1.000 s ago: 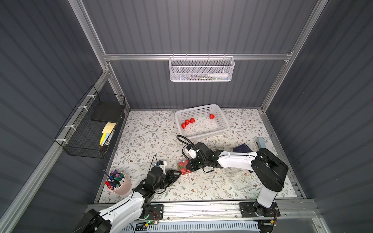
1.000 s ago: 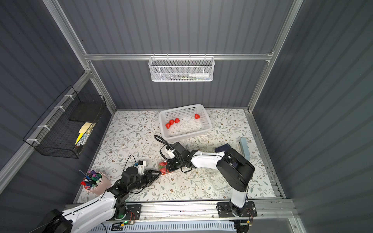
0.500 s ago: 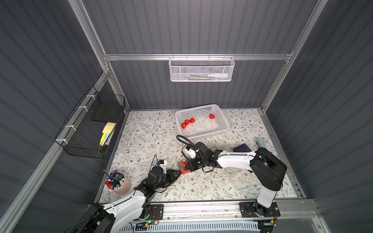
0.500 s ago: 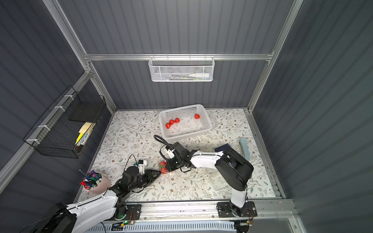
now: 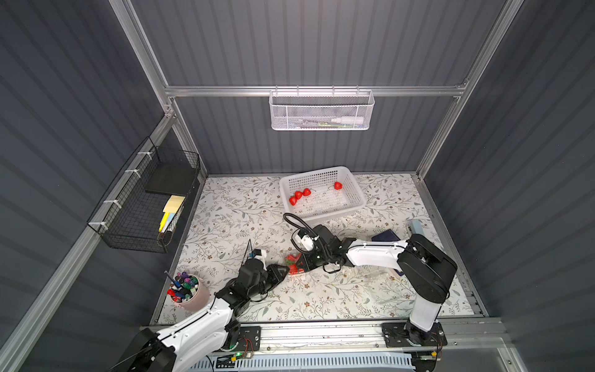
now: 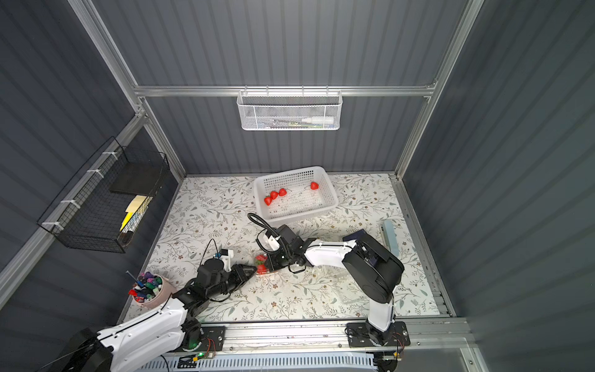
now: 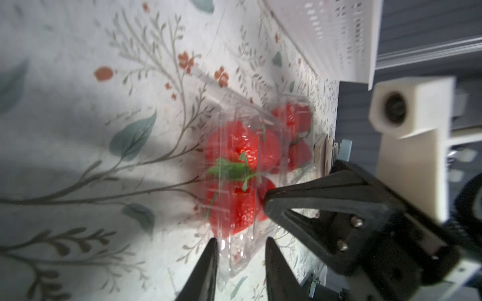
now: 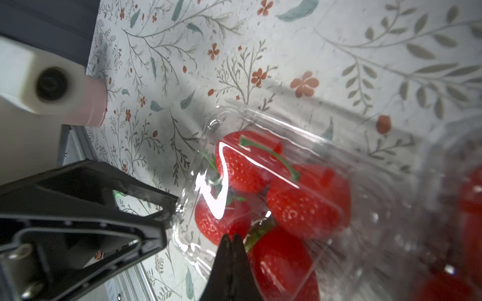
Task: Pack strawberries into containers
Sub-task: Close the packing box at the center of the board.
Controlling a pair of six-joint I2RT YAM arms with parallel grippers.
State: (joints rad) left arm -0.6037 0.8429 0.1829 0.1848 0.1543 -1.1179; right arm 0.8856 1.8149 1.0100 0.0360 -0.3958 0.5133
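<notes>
- Pink cup (image 5: 193, 294) of pens stands near the table's front left corner.
- Left gripper (image 7: 241, 250) is partly open, with its fingers on either side of the clear container's (image 8: 326, 156) lip.
- Container sits mid-table between both grippers, with red strawberries (image 8: 245, 166) inside.
- Right gripper (image 8: 232, 241) is fully closed and empty, its tips against the container.
- White basket (image 5: 355, 193) behind holds four loose berries (image 5: 298, 195).

Four unpacked strawberries (image 5: 298, 195), perhaps three containers (image 8: 300, 146)
</notes>
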